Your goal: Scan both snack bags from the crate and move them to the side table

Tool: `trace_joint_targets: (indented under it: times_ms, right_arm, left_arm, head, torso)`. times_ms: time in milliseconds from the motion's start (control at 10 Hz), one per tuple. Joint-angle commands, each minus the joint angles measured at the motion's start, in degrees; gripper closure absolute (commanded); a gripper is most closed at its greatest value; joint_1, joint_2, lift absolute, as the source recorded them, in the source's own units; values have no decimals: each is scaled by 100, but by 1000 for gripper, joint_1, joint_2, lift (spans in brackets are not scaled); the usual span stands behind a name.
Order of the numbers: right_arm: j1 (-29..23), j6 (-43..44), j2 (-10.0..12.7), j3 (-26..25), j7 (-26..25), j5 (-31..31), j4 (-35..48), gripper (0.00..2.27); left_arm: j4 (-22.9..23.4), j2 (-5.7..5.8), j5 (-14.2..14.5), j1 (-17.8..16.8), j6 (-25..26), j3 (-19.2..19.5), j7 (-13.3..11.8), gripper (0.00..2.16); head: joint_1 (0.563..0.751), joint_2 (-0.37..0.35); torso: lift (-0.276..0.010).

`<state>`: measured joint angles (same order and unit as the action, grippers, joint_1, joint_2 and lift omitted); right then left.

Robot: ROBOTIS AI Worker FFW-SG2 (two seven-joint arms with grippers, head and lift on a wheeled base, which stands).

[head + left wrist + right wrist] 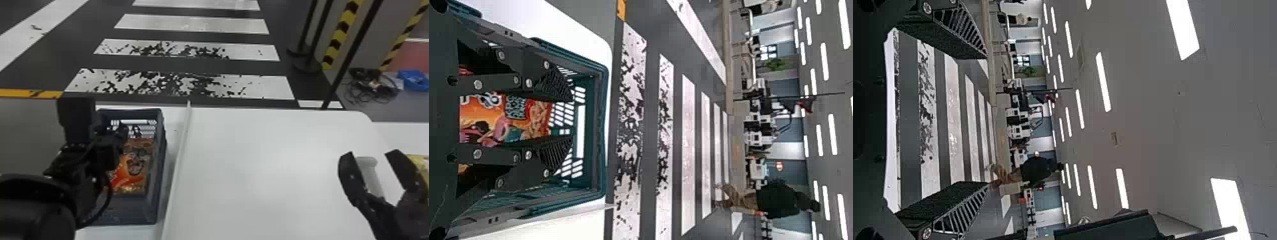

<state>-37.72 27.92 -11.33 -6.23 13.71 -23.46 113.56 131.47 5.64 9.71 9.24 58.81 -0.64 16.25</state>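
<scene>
Crate (127, 209): stands on the table (255, 175), upright, with open top.
Snack bag (137, 166): lies inside the crate, orange and red, printed face to upward; seems leaning a little on the wall, but cannot tell for sure.
Left jaws (564, 119): hang over the crate, apart; clamped on nothing; cannot tell about touch with the film.
Right jaws (372, 156): wait far to the right of the crate, wide apart and empty.
Raised strip (181, 146): runs just beside the crate, along its right side.
Yellow packet (423, 161): rests well to the right of the crate, cut by the edge; maybe the second bag, cannot tell.
Step in hand: looks like the approach for picking the bag out of the crate.
Weight and feel: probably light and soft, puffed with air, slippery on the film, with brittle pieces inside.
Where to hold: best across the middle, with a good fold of film between the pads; close slowly, only until firm, for not crushing the content.
Risk: could slide out if pinched shallow, or catch on the crate's rim; better lift straight up before turning to scan.
</scene>
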Motion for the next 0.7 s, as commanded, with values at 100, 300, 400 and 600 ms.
trace_joint_targets:
  times_ms: [100, 300, 400, 600]
  right_arm:
    - [-7, 7, -1, 8, 0, -1, -18, 87]
    - [-16, 24, -1, 26, 0, -9, -62, 90]
    - [-25, 24, -1, 34, 18, -27, -62, 93]
    - [-78, 130, -1, 34, 27, -36, -53, 93]
  left_arm:
    - [309, -63, 127, -10, 1111, 144, 10, 90]
    - [326, -63, 233, -142, 1709, 196, -87, 90]
    - [221, -46, 250, -273, 1902, 205, -87, 90]
    - [-148, 33, 268, -528, 1902, 258, -78, 93]
  head:
    - [695, -28]
    - [695, -27]
    - [695, -28]
    - [695, -25]
  torso:
    - [-95]
    - [-95]
    - [-95]
    - [-95]
